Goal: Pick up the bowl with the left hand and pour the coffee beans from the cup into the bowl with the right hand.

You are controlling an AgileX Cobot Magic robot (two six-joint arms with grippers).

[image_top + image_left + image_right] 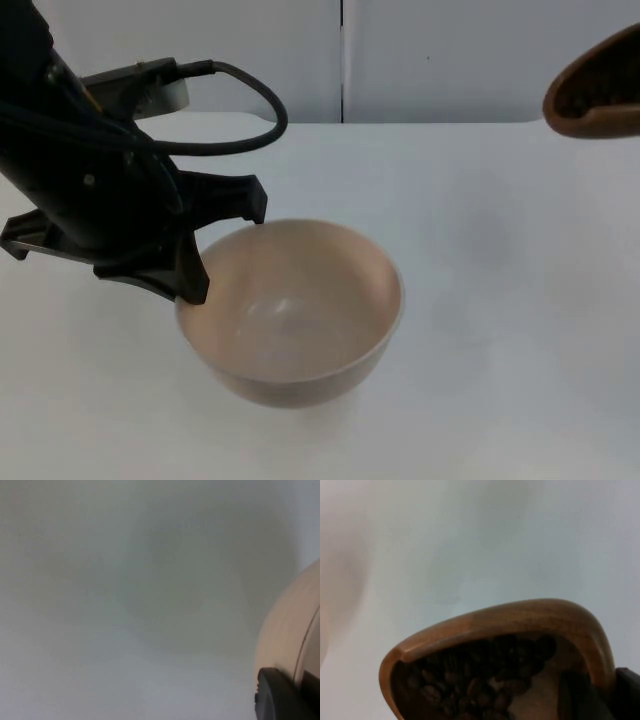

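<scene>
White table top (500, 300) runs back to a grey partition wall (450, 60). Bowl (295, 310), beige and with nothing inside, sits left of centre, its shadow on the table below it; cannot tell if it touches the surface or is lifted. Left gripper (225, 245) is clamped on the bowl's far-left rim, one black finger (190, 280) on the outside wall, the other on the inside. Left wrist view shows the bowl's outer wall (285, 630) with a black fingertip (280, 695) against it.

Cup (600, 85), brown and wooden-looking, is up in the air at the far right, well apart from the bowl, tilted with its mouth facing left and up. Right wrist view looks into the cup (520, 625): coffee beans (480, 675) piled inside, none spilling. A black fingertip (627, 692) of the right gripper presses the cup's outer wall, another dark finger (572, 695) inside the rim, so the grip is closed on the cup wall.
</scene>
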